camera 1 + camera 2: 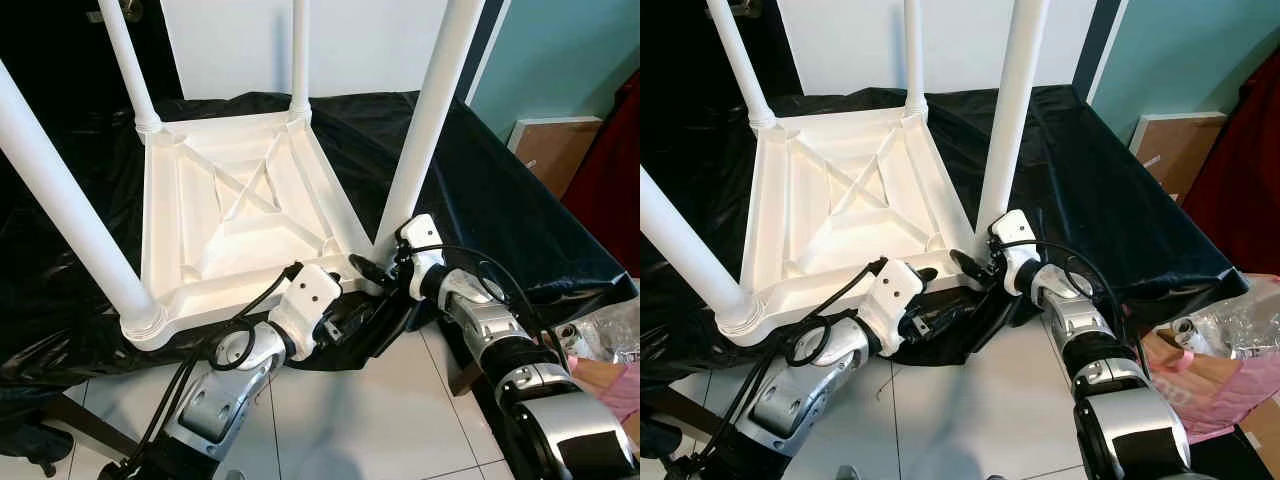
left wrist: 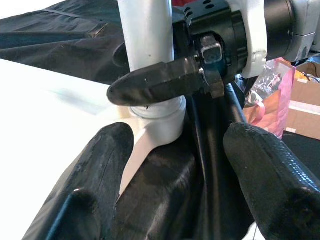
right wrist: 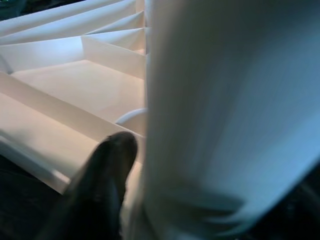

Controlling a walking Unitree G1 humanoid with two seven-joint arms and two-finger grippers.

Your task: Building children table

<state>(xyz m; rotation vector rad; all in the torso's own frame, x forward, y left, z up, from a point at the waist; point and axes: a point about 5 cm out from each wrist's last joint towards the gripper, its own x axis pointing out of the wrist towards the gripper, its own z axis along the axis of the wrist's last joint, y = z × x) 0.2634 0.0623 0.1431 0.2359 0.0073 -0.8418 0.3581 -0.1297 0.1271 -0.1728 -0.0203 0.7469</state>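
Observation:
A white children's table [image 1: 240, 200] lies upside down on a black cloth, its legs pointing up. My right gripper [image 1: 372, 268] is at the base of the near-right leg [image 1: 425, 130], where the leg meets the table's corner. One of its fingers [image 2: 150, 82] lies across the leg's foot, and in the right wrist view the leg [image 3: 225, 100] stands close beside a black finger [image 3: 107, 165]; the other finger is hidden. My left gripper [image 2: 180, 145] is open just in front of that same corner, over the folded cloth, holding nothing.
The black cloth [image 1: 500, 190] drapes over a low platform down to the white tile floor [image 1: 380, 410]. A pink bag with clear plastic [image 1: 1230, 370] and a cardboard box [image 1: 555, 145] are at the right. A chair base [image 1: 30, 440] sits at the lower left.

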